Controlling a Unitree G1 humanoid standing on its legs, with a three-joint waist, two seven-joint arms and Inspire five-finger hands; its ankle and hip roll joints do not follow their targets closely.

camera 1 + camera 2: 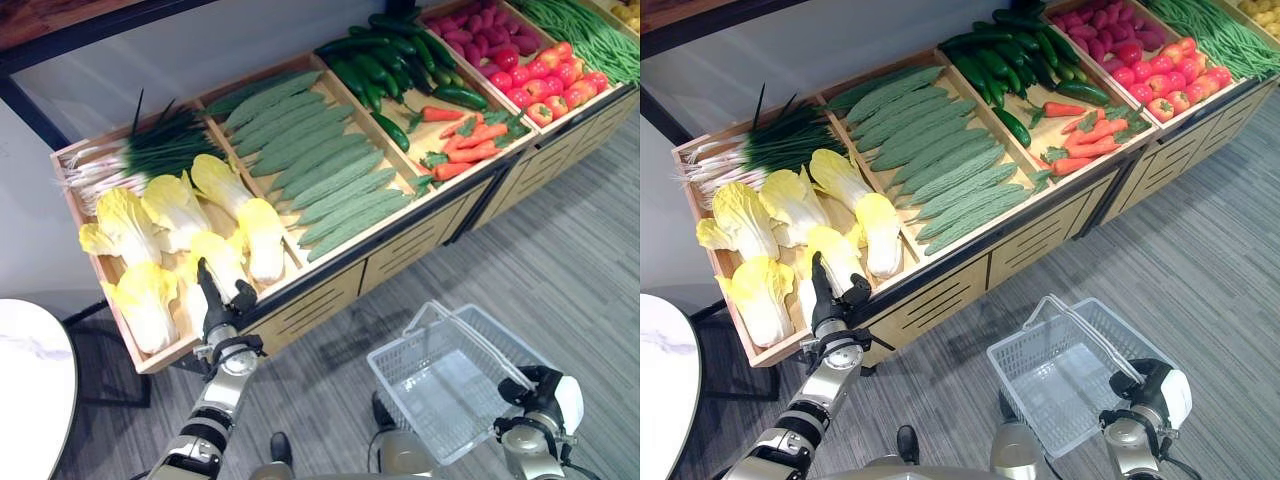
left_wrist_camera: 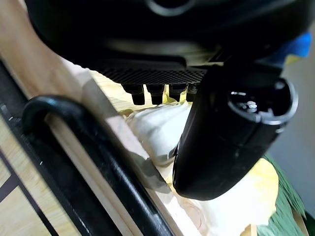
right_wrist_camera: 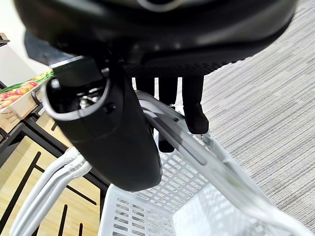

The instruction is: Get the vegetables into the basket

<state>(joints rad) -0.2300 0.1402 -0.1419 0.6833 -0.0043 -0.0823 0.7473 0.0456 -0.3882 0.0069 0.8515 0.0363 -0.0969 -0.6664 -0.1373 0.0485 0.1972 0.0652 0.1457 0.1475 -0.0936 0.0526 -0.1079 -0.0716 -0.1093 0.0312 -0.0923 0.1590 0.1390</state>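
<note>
Several pale yellow napa cabbages (image 1: pixel 240 215) lie in the left wooden bin (image 1: pixel 160 358) of the produce stand. My left hand (image 1: pixel 220 305) is raised at the bin's front lip with straight fingers, open, beside the nearest cabbage (image 1: pixel 222 262); that cabbage (image 2: pixel 157 132) shows just past my thumb (image 2: pixel 221 137). Whether it touches is unclear. An empty white plastic basket (image 1: pixel 440 390) hangs low over the floor at the right. My right hand (image 1: pixel 540 395) is shut on the basket's handle (image 3: pixel 162 118), fingers (image 3: pixel 192 103) curled over it.
Along the stand lie scallions (image 1: pixel 150 150), light green gourds (image 1: pixel 310 150), dark cucumbers (image 1: pixel 380 60), carrots (image 1: pixel 470 140), red tomatoes (image 1: pixel 550 80) and green beans (image 1: pixel 590 35). A black rail (image 2: pixel 74 142) runs under the bin's front. A white round table (image 1: pixel 30 380) stands at lower left.
</note>
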